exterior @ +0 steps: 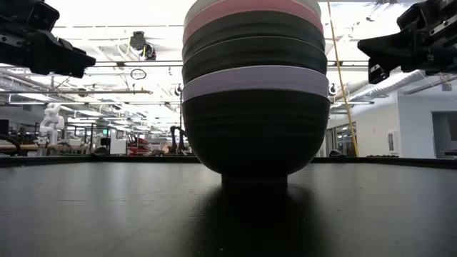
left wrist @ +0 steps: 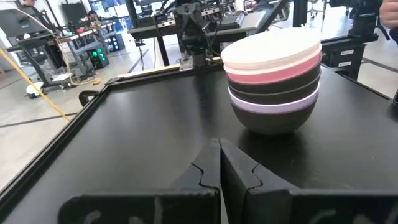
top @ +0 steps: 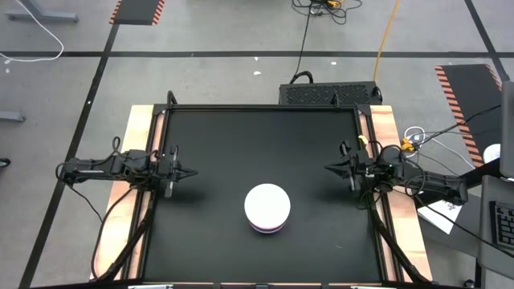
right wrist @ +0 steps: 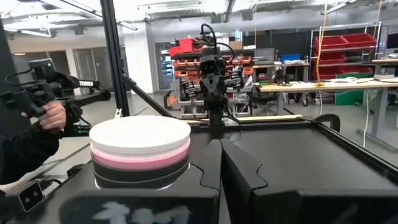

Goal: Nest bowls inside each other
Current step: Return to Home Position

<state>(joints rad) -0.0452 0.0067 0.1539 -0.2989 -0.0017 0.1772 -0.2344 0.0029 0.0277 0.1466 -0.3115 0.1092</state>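
Observation:
The bowls stand nested in one stack (top: pixel 267 207) on the black table, near its front middle. The white bowl (left wrist: pixel 273 48) is on top, then pink (left wrist: pixel 273 74), black ones and a lavender one (left wrist: pixel 273 102), with a black bowl (exterior: pixel 255 135) at the bottom resting on its foot. My left gripper (top: pixel 191 172) is shut at the table's left edge, well left of the stack. My right gripper (top: pixel 329 168) is shut at the right edge, clear of the stack. Both hang above the table.
The table has a raised black rim (top: pixel 265 108) and wooden side strips (top: pixel 136 144). A person's hand (right wrist: pixel 53 115) holds a device beyond the table in the right wrist view. Bare black surface lies all around the stack.

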